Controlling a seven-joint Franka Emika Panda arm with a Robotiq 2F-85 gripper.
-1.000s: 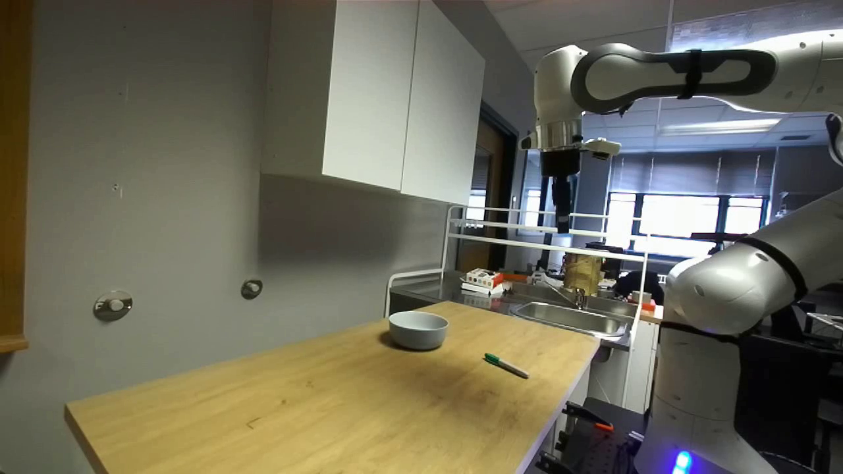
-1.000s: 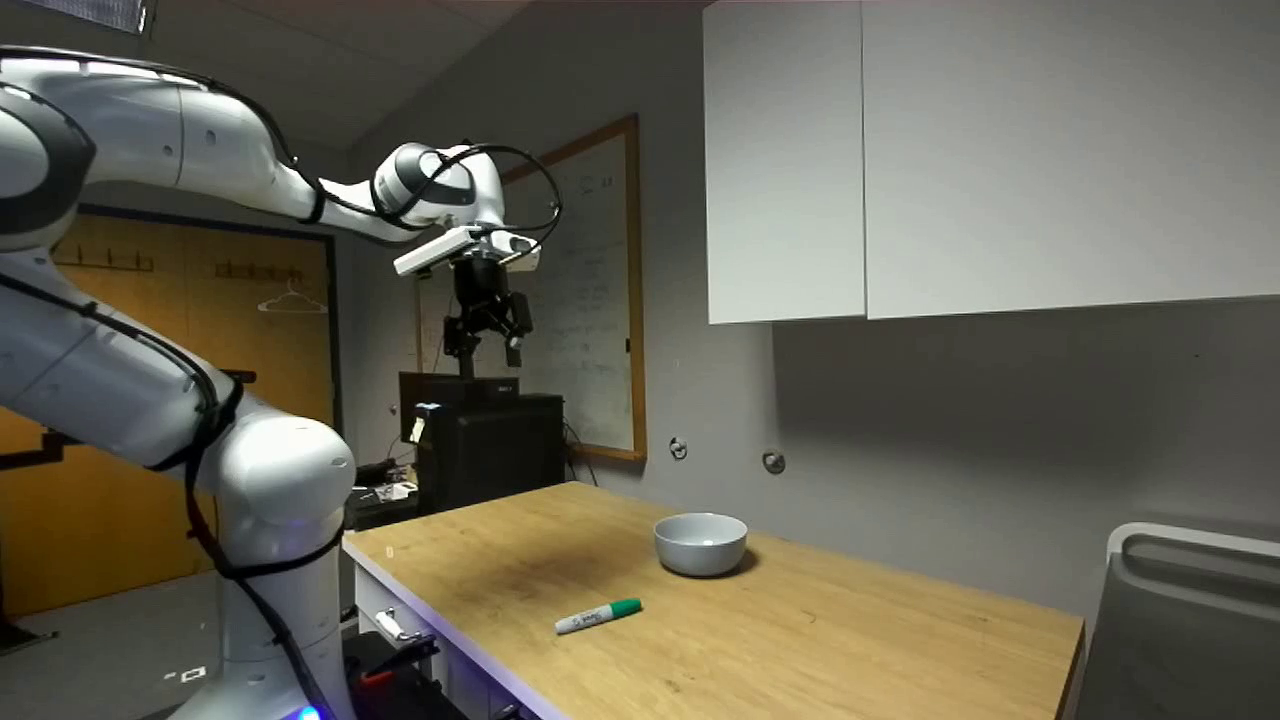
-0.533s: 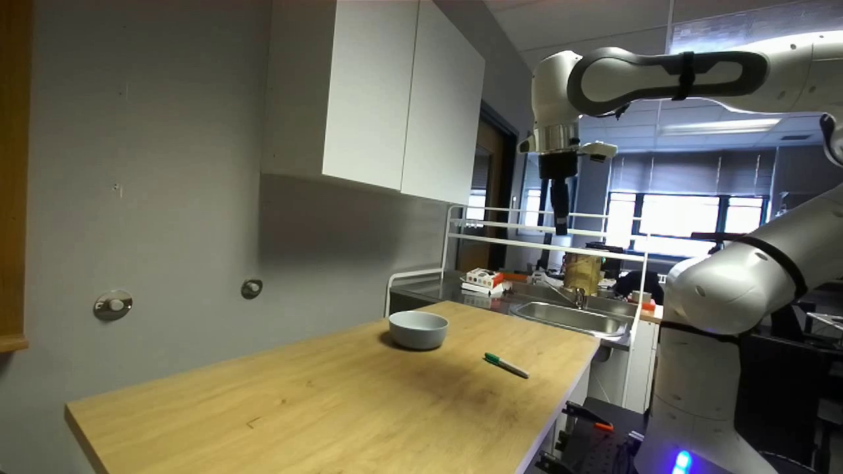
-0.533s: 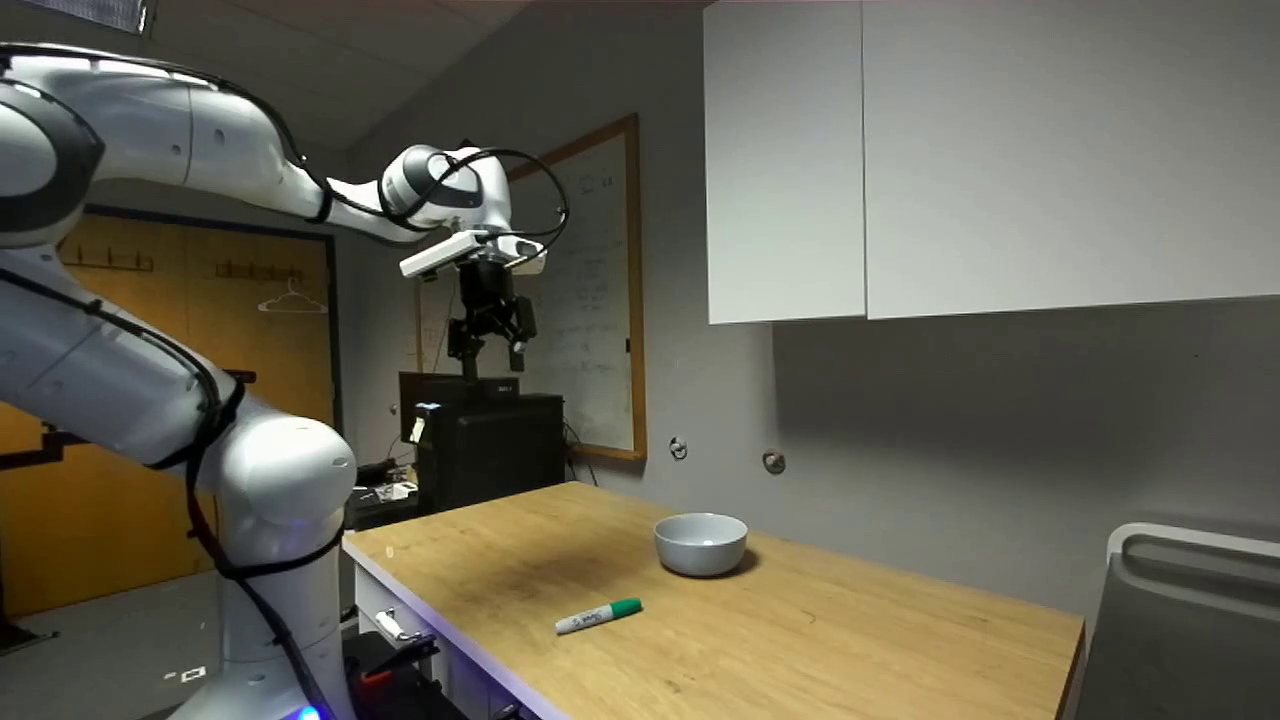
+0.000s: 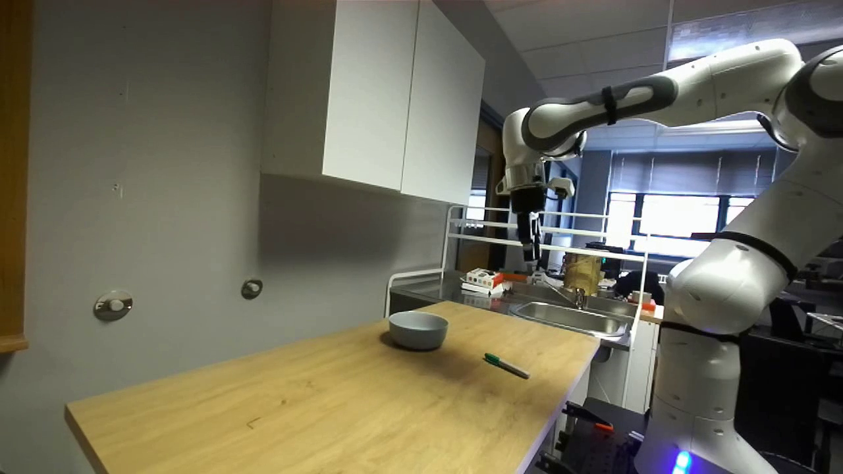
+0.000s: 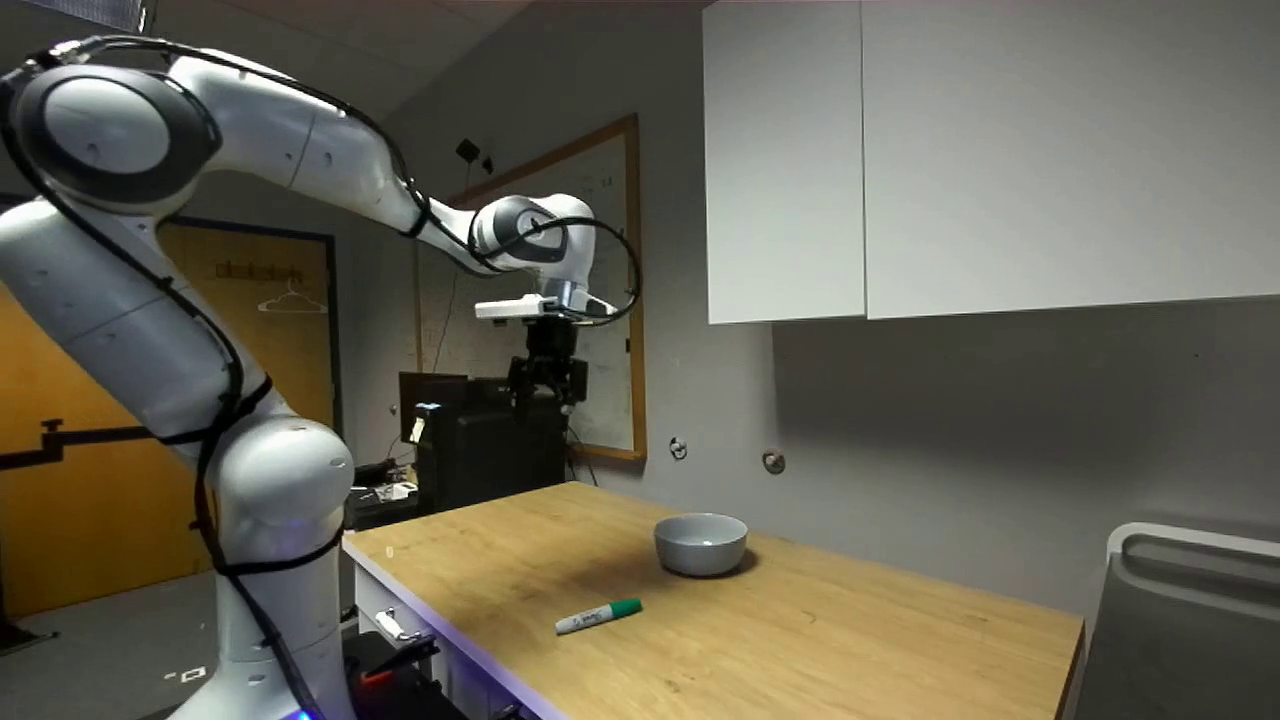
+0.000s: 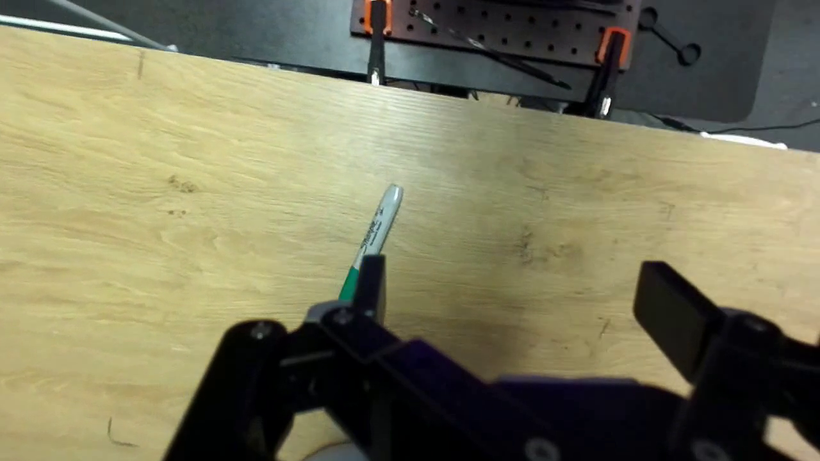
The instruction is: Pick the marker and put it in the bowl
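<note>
A: The gripper [image 7: 516, 288] hangs well above the table [image 6: 820, 630], its 2 fingers [image 7: 370, 285] spread wide, and there's nothing between them!

B: And the marker [image 7: 380, 224]?

A: Flat on the table, green cap [image 6: 626, 607] at the end nearer the bowl [image 6: 700, 548]. Both exterior views show marker and bowl near each other, not touching.

B: So the pick is all ahead. Which way does the marker lie from the gap?

A: That's what the move turns on! In the wrist view it sits to the left of the gap, and the finger on that side covers the cap's far end.

B: How much of that is real offset?

A: Hard to judge from this height, with the end hidden.

B: And the long axis?

A: Good news there! It runs mostly up and down the wrist view, leaning right at the top, so it lies roughly across the line the fingers close along. A slight twist should square it up.

B: Then I'd call for a check on the sideways line, then straight down.

A: Agreed, because come down off line and that finger could land on the marker and roll it away.
</note>
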